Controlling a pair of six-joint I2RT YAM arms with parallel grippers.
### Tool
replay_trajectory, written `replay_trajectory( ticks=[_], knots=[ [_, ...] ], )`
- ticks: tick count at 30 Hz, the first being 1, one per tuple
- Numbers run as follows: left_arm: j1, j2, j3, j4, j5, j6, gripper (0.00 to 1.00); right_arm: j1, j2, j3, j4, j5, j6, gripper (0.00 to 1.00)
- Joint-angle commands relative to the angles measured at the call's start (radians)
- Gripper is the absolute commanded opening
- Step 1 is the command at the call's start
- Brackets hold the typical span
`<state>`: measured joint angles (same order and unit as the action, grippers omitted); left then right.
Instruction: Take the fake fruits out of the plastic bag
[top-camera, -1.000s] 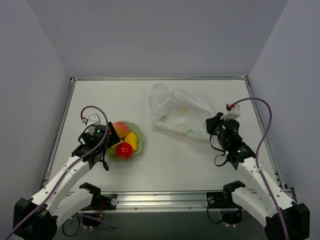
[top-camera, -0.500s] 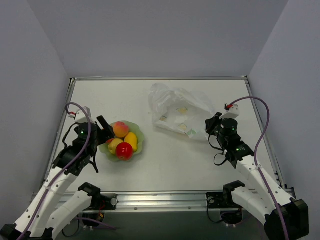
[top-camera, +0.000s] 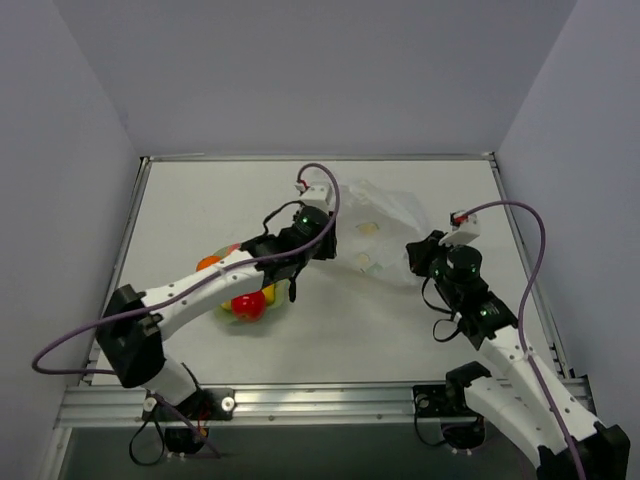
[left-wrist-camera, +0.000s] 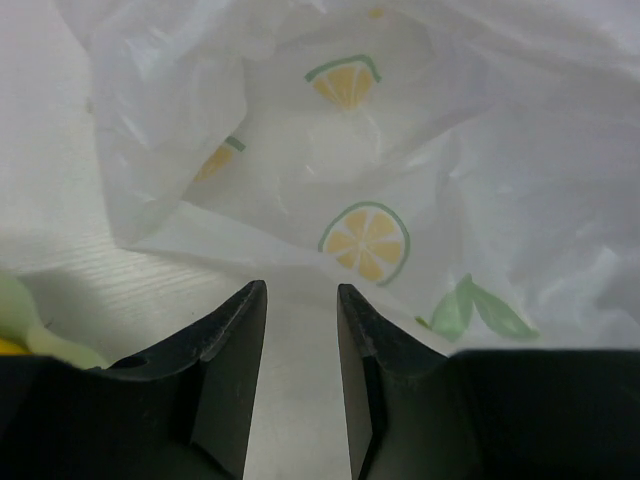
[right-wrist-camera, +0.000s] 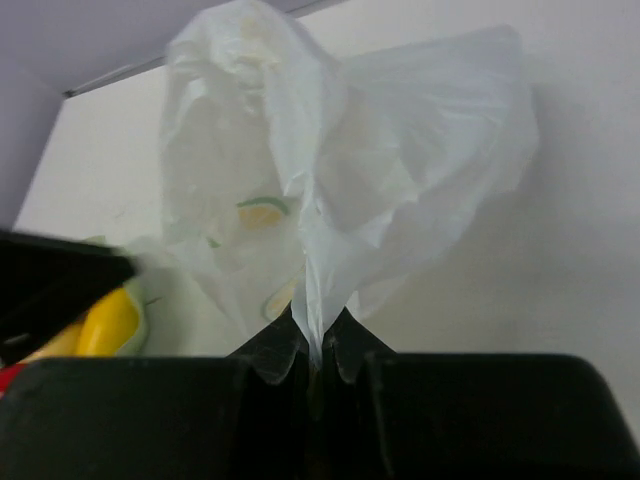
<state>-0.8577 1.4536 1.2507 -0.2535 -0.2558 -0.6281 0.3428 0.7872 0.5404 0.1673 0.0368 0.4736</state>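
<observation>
Big white counter (top-camera: 200, 200) first. On its far right part lies the thin, crinkled, translucent white plastic bag (top-camera: 385, 215) w/ lemon-slice prints, its long axis roughly L-R between the two arms. Left of centre sits the pale green wavy-edged bowl (top-camera: 228, 312), half hidden under the left arm. It holds the glossy plastic fake fruits: a red apple (top-camera: 247, 303), a yellow one (top-camera: 268, 294) and an orange ball (top-camera: 207, 264) at its left edge. The rest I can't see. No fruit shape shows thru the film in either wrist view, so the bag's prob. empty, tho a fold could hide one.

The right fingers (right-wrist-camera: 315, 350) are pinched tight on a gathered bit of film at the bag's right end. The left fingers (top-camera: 322, 243) stand narrow, w/ only bare counter betw. them. The bag's edge lies straight ahead, just past the tips, so the left arm looks best placed for the next grab.

Vs a sec ago: the left arm was beside the bowl w/ fingers wide. Now it's reached over the bowl to the bag and narrowed. The right side hasn't changed.
</observation>
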Motion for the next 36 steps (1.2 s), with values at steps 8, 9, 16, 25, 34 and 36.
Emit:
replay_trajectory(
  ticks=[8, 9, 16, 25, 34, 36],
  knots=[
    [-0.047, 0.456, 0.277, 0.132, 0.030, 0.113, 0.33, 0.191, -0.242, -0.010, -0.095, 0.002, 0.046, 0.00],
    [-0.050, 0.485, 0.300, 0.134, 0.020, 0.132, 0.33, 0.191, -0.253, 0.004, -0.100, -0.005, 0.049, 0.00],
    [-0.029, 0.680, 0.520, -0.026, -0.291, 0.242, 0.38, 0.194, -0.339, 0.010, -0.185, 0.000, 0.037, 0.00],
    [-0.004, 0.484, 0.280, 0.152, -0.502, 0.203, 0.54, 0.196, -0.356, -0.036, -0.210, 0.023, 0.062, 0.00],
    [0.091, 0.540, 0.285, 0.106, -0.352, 0.088, 0.79, 0.202, -0.352, -0.056, -0.212, 0.023, 0.071, 0.00],
    [0.098, 0.556, 0.268, 0.121, -0.343, 0.070, 0.79, 0.209, -0.342, -0.057, -0.213, 0.041, 0.071, 0.00]
  ],
)
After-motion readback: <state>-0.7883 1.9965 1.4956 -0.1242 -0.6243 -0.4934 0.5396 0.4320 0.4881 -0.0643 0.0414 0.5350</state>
